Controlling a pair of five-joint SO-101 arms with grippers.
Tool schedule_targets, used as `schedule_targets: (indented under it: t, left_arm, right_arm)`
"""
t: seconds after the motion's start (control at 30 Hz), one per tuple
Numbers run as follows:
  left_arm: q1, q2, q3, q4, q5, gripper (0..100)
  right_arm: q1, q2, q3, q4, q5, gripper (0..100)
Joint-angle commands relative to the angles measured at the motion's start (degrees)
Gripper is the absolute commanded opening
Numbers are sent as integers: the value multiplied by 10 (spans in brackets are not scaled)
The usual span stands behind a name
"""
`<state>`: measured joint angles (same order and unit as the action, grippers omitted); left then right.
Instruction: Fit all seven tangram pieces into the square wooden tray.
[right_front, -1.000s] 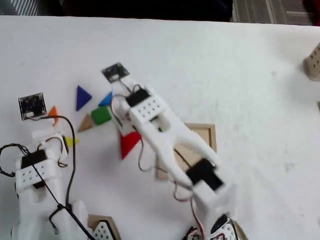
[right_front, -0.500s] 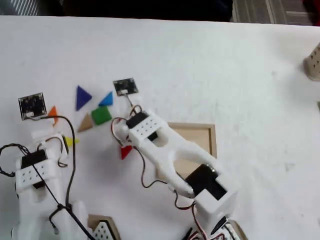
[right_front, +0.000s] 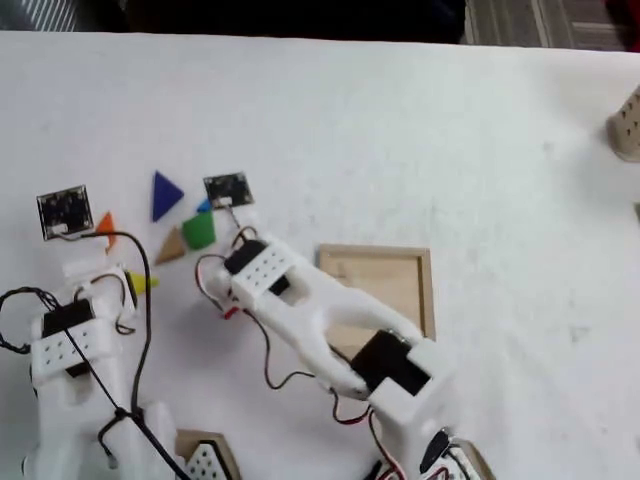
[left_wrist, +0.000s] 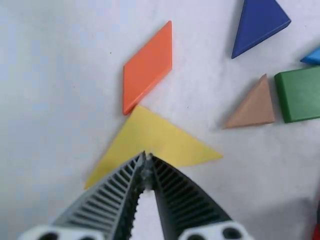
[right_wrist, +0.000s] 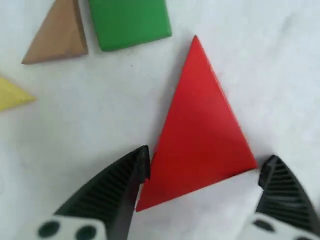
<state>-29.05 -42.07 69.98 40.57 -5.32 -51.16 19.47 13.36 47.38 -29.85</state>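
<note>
My right gripper (right_wrist: 205, 165) is open, with one finger on each side of the red triangle (right_wrist: 200, 130), which lies flat on the white table. In the high view the right arm (right_front: 300, 300) covers that piece except for a sliver (right_front: 230, 312), just left of the empty wooden tray (right_front: 390, 272). My left gripper (left_wrist: 146, 161) is shut, its tips over the yellow triangle (left_wrist: 155, 142). Near it lie the orange parallelogram (left_wrist: 147, 67), the blue triangle (left_wrist: 257, 22), the tan triangle (left_wrist: 255, 105) and the green square (left_wrist: 300, 94). A small light-blue piece (right_front: 205, 206) peeks out beside the green square.
The left arm (right_front: 70, 345) stands at the near left with black cables looping around it. A wooden block (right_front: 205, 455) sits at the front edge. A pale perforated object (right_front: 625, 125) stands at the far right. White table stretches wide behind and to the right of the tray.
The right arm has swung left and toward the front, coming down over the red triangle, which it now mostly hides in the high view. The left arm has not moved.
</note>
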Motion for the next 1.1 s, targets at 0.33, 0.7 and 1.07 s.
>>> schedule_targets:
  t: [0.33,0.7,1.07]
  left_arm:
    - [7,-16,-3,-12,-4,24]
    - [7,-15,-2,-9,-4,24]
    - [7,-17,4,-12,-4,24]
  right_arm:
    - [31,8,-40,-7,-51,348]
    - [62,10,-40,-10,-6,221]
    - [73,4,-49,-6,59,377]
